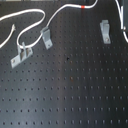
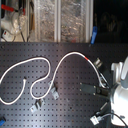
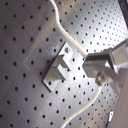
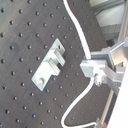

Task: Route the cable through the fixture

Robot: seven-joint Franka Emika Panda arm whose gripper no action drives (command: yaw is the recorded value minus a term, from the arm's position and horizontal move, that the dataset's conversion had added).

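gripper (image 4: 95, 70) sits low over the black perforated board (image 1: 75, 95). in the second wrist view the white cable (image 4: 80, 35) runs down into the grey fingertip blocks and comes out below them, so the cable looks pinched there; in the first wrist view the cable (image 3: 67, 40) also disappears behind the finger (image 3: 97, 64). jaws look narrow, closed around the cord, though the contact itself is partly hidden. a metal clip (image 4: 48, 62) lies flat on the board just beside the gripper, apart from the cord in the second wrist view; in the first wrist view the cord passes right at the upper edge of that clip (image 3: 59, 67), can't tell if touching.

second exterior view: arm (image 2: 117, 95) at the second exterior view's right, gripper (image 2: 95, 90) dark and low. cable (image 2: 50, 70) snakes across the board from the second exterior view's left in loops, rising to a red band (image 2: 90, 59) and dropping toward the gripper. long axis overall runs left-right.

first exterior view: cable (image 1: 35, 17) loops across the top, red band (image 1: 82, 7) near the top edge. three clips on the board: one (image 1: 21, 54), one (image 1: 45, 36), one (image 1: 105, 30); cord runs close by the first two, threading unclear. clear bins (image 2: 60, 20) behind the board, contents blurred.
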